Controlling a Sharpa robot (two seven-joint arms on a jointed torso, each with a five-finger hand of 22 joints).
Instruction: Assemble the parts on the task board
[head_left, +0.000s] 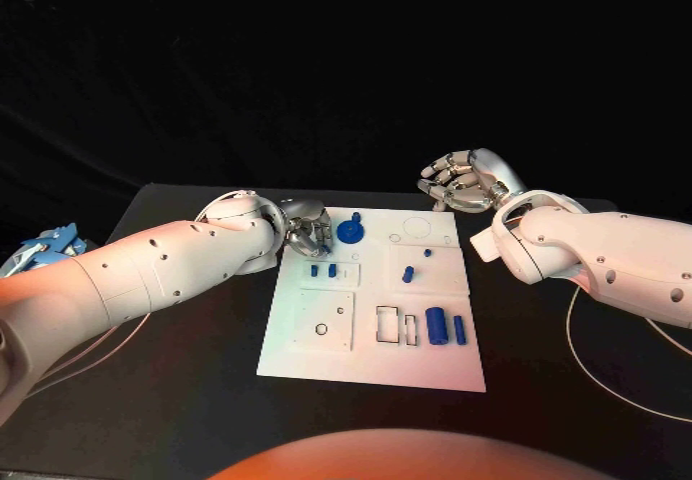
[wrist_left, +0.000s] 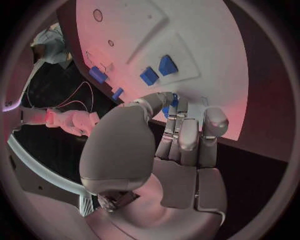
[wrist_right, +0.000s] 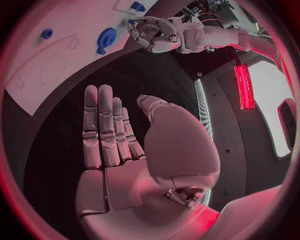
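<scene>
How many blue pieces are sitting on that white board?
8 that I can see: a round piece by the left hand, a small peg behind it, two small pegs below it, two mid-board, and two cylinders lower right. The hand may hide more.

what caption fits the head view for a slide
Left hand at the task board's far left corner beside a round blue part; right hand raised beyond it.
</scene>
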